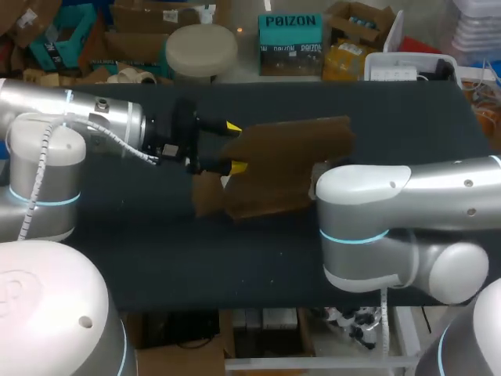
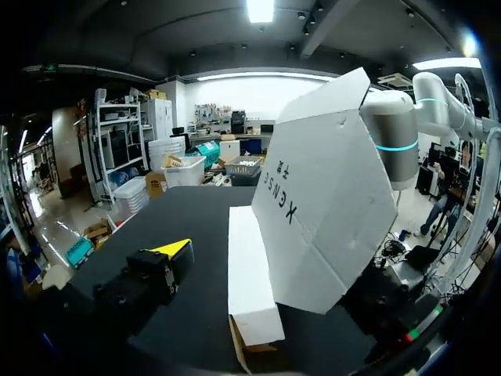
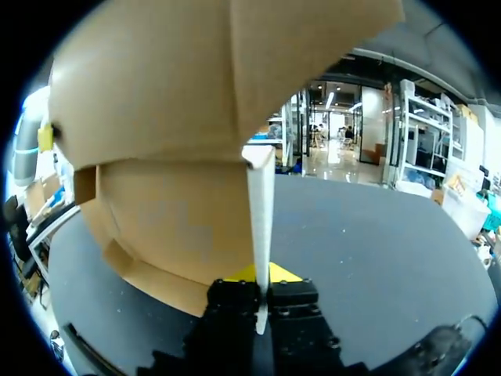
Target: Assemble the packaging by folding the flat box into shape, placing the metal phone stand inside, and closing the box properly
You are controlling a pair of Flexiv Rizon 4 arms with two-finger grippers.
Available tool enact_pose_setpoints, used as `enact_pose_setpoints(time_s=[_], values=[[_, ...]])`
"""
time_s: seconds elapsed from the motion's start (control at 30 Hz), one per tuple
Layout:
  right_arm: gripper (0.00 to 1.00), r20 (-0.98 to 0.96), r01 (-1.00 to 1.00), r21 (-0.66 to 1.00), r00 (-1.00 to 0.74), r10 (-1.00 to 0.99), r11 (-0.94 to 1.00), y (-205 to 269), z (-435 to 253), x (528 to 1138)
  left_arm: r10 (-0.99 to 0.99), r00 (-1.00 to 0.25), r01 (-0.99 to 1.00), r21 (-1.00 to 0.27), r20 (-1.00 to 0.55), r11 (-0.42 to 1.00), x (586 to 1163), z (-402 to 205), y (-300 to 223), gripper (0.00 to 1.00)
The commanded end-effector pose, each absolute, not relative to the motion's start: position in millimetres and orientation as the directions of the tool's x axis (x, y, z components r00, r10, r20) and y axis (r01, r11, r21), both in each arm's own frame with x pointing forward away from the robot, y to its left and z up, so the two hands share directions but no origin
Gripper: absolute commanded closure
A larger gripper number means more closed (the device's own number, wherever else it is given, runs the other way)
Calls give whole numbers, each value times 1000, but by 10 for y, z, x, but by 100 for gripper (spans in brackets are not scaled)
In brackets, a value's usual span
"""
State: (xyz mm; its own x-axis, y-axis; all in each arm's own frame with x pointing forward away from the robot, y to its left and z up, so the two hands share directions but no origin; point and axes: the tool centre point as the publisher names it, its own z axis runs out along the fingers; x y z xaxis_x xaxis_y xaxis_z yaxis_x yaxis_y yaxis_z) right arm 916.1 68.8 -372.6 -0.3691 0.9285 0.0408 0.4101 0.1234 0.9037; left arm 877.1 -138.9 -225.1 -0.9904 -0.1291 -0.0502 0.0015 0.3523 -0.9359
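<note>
Black table [image 1: 235, 258] carries one box [image 1: 290, 164] at its middle, half folded, brown on one face and white with print on the other, its panels standing at angles. Of my two grippers, the right gripper [image 3: 259, 282] pinches a thin upright panel. The left gripper [image 1: 235, 146] is spread wide at the box's left edge.

The box [image 1: 286, 168] is over the middle of the tabletop [image 1: 156, 258], between the two arms. The left pincer [image 1: 233, 146] is at the box's left edge, its fingers spread apart, one behind the other. The right pincer [image 3: 262, 286] is at the box's right side, beneath its own arm, clamped on a flap's edge that stands upright between its fingers
</note>
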Motion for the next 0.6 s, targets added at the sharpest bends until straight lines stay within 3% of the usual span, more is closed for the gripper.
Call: enact_pose_setpoints(time_s=[0.03,0.6], values=[[100,93,416,901,-465,880,124,544,-3665,9185,-157,-985,9,-929,-72,369,8668,-2172,-1289,0],[100,163,434,885,-623,765,166,454,-3575,9206,-218,-963,51,-903,-158,426,8682,-2036,-923,0]])
